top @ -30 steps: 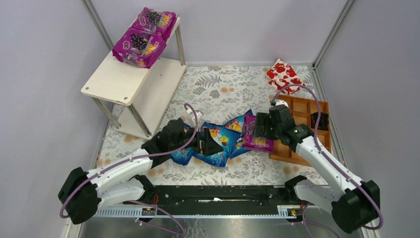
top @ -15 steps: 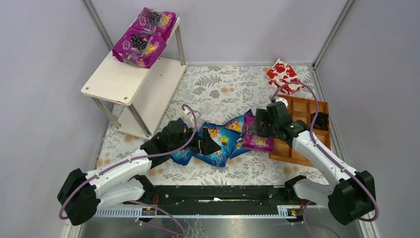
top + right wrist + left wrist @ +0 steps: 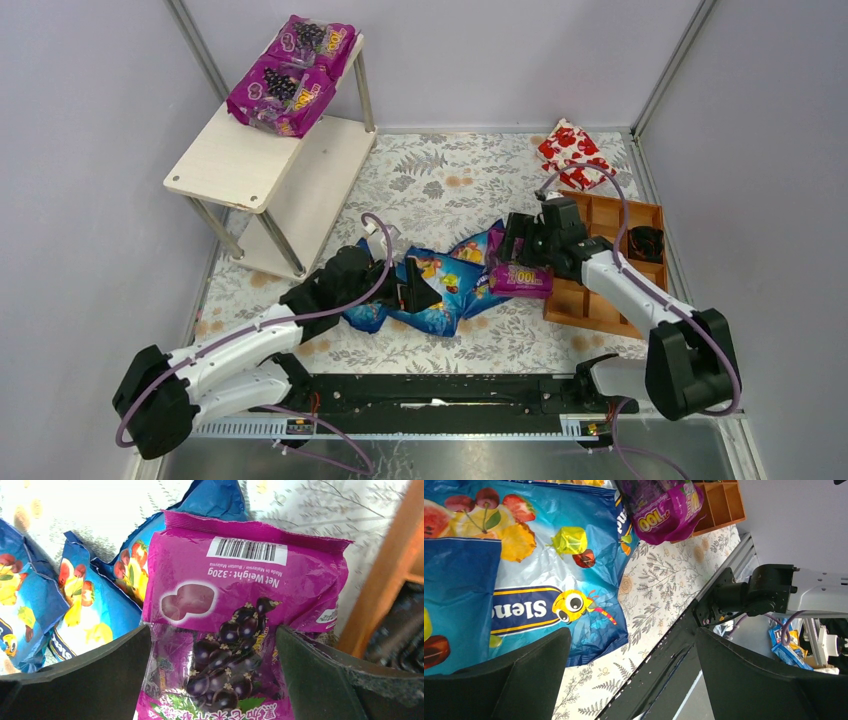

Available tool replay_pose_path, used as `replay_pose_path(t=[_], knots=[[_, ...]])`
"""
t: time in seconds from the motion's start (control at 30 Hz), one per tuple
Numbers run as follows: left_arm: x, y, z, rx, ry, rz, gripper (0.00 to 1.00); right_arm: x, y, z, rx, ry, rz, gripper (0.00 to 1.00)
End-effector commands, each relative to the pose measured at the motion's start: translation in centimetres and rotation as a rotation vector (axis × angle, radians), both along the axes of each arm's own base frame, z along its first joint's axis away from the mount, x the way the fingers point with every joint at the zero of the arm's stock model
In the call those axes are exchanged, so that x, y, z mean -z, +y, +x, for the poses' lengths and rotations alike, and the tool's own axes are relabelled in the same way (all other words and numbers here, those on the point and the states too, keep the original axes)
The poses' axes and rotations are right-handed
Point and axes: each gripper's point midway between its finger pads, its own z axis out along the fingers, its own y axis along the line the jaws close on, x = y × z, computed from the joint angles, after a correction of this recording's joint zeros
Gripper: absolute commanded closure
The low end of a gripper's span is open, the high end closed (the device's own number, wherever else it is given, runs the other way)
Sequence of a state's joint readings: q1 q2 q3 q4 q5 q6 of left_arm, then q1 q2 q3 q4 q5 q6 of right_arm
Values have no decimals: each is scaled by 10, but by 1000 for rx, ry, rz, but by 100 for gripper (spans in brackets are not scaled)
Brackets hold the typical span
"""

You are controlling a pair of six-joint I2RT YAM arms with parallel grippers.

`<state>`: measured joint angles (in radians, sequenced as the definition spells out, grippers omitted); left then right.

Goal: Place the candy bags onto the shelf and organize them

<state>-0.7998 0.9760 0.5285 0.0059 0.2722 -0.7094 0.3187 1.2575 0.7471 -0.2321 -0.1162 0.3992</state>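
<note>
Right fingers (image 3: 518, 252) were open over opposite edges of the third purple bag (image 3: 235, 595). The bag lay on the floral surface (image 3: 440, 190), just beside the brown tray (image 3: 612, 215). Gripping across the width would probably keep the slack packet flat for carrying. Left fingers (image 3: 420, 288) were spread wide and held nothing, poised over the blue bags (image 3: 524, 555), which lay overlapped mid-surface, likely next in turn. Two purple bags (image 3: 290, 70) sat touching at the far end of the shelf (image 3: 225, 160) top board, presumably grouped by colour so the third one can join them.
</note>
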Motion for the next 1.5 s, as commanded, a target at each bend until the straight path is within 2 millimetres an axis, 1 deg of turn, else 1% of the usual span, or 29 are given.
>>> replay_pose_path(t=[0.0, 0.07, 0.13, 0.2, 0.3, 0.37, 0.43, 0.5, 0.57, 0.63, 0.8, 0.93, 1.03, 1.1, 1.17, 1.23, 1.37, 1.43, 1.47], knots=[[-18, 1, 7, -48, -32, -41, 1, -7, 57, 0, -196, -21, 142, 0], [-21, -2, 7, -44, -16, -51, 1, -12, 73, -4, -236, -27, 171, 0], [-22, -7, 7, -34, -4, -66, 1, -21, 85, -9, -269, -41, 215, 0], [-23, -11, 12, -46, 4, -71, 1, -32, 89, -14, -292, -67, 242, 0], [-26, -21, 19, -51, 22, -96, 1, -41, 87, -21, -301, -90, 247, 0], [-32, -32, 22, -38, 47, -137, 3, -47, 73, -20, -260, -109, 191, 0], [-37, -44, 23, -9, 67, -190, 6, -56, 53, -15, -192, -145, 147, 0], [-40, -55, 25, 9, 93, -229, 11, -63, 33, -13, -128, -169, 181, 0], [-44, -65, 26, 37, 109, -258, 16, -68, 19, -11, -84, -176, 241, 0], [-43, -71, 29, 50, 117, -263, 17, -63, 9, -11, -54, -141, 284, 0], [-31, -76, 36, 45, 125, -228, 16, -31, -12, -4, 27, -7, 354, 0], [-22, -74, 35, 38, 141, -220, 16, -8, -29, 3, 77, 48, 255, 0], [-13, -71, 34, 23, 147, -204, 16, 0, -25, 5, 47, 64, 256, 0], [-8, -70, 35, 19, 147, -191, 16, 6, -30, 6, 59, 76, 222, 0], [-7, -70, 36, 16, 145, -188, 19, 10, -34, 6, 61, 73, 198, 0], [-7, -73, 38, 19, 146, -195, 21, 9, -28, 4, 33, 67, 233, 0], [-12, -81, 46, 16, 145, -207, 24, 4, -1, -3, -42, 64, 384, 0], [-13, -87, 53, 10, 146, -203, 24, 5, 5, -8, -52, 74, 410, 0], [-13, -91, 57, 5, 149, -201, 21, 1, 6, -3, -60, 42, 417, 0]])
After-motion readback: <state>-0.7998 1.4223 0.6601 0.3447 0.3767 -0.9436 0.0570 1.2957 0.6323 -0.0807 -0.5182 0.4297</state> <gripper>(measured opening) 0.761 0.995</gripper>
